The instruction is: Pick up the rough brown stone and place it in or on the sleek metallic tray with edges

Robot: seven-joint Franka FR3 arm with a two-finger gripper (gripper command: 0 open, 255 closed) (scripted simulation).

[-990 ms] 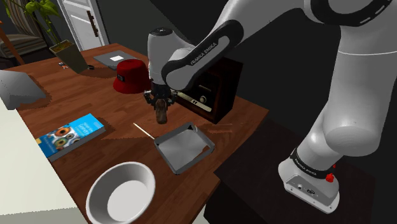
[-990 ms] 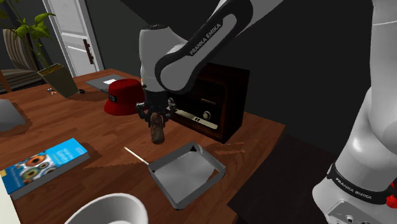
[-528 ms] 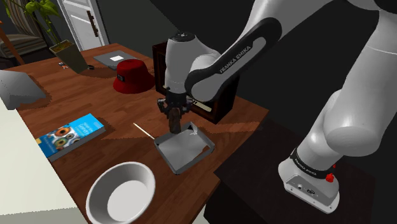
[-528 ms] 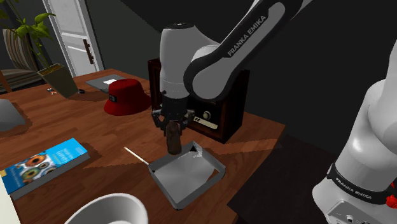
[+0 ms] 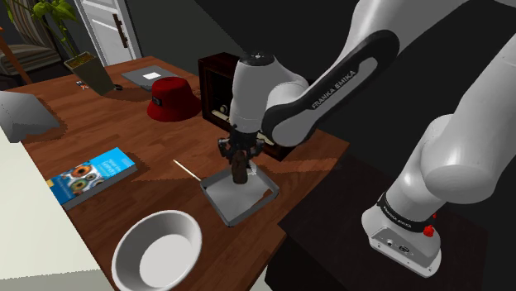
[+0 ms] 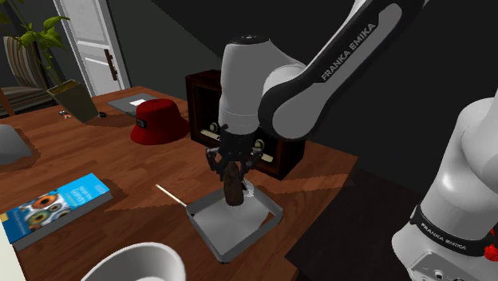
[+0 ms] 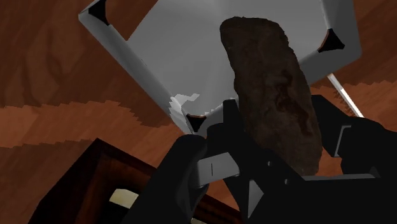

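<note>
Arm swung toward shoulder view's right since a second ago, so gripper (image 5: 240,155) was over metal tray (image 5: 225,201), not bare wood. Thin pale stick (image 5: 186,171) lay just left of tray. Fingers pinched rough brown stone (image 5: 241,171) by its upper end. Stone hung upright, long axis vertical, lower tip over tray's far half, on the side by wooden radio (image 5: 213,78). Couldn't tell whether tip touched tray floor. Next move, my guess: straight down, then release.

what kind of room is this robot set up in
Probably a living room or study in a house: a wooden table carries an old-style radio, a book and a red hat, with a potted plant and a white panelled door behind it.
</note>
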